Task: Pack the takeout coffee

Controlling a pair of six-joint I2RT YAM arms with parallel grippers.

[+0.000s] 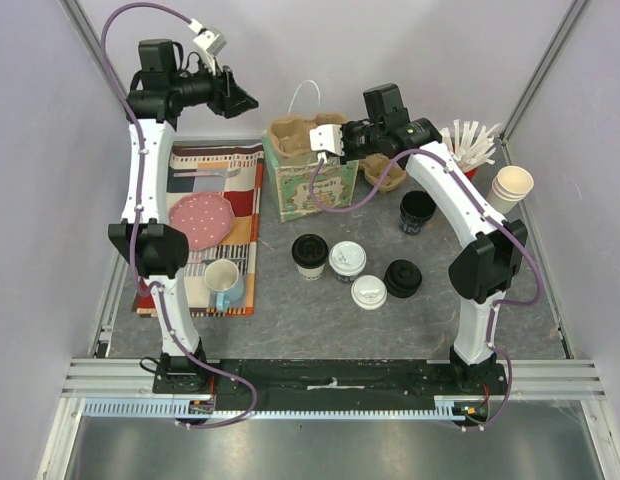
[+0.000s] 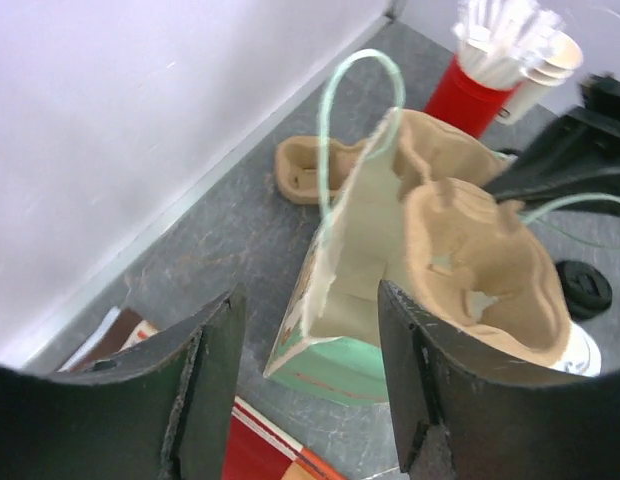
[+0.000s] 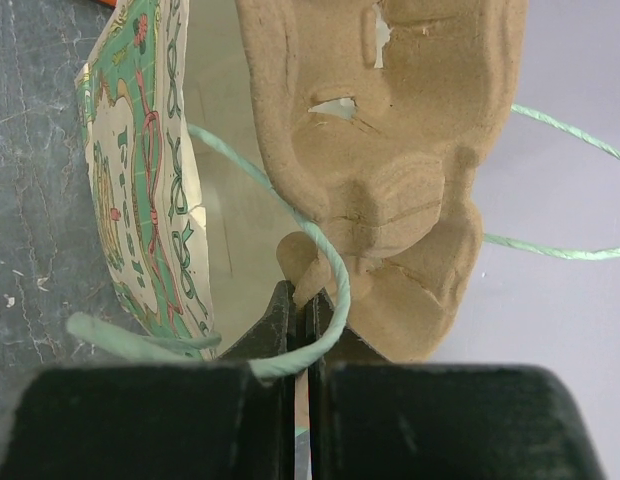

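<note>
Tabletop (image 1: 290,325): two coffees (image 1: 347,258) (image 1: 369,291) (one black-lidded, one white-lidded); left end effector (image 1: 248,100) spread, right end effector (image 3: 302,300) pinching carrier (image 3: 390,150).

A lab robot cell. Plain pale walls (image 1: 30,150) enclose the grey surface (image 1: 290,320). An aluminium rail (image 1: 330,378) runs at 6 o'clock.

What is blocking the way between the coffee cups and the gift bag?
On the table, nothing. But the cardboard carrier fills the mouth of the bag, pinched by the right end effector, so the cups likely cannot drop straight in.
</note>
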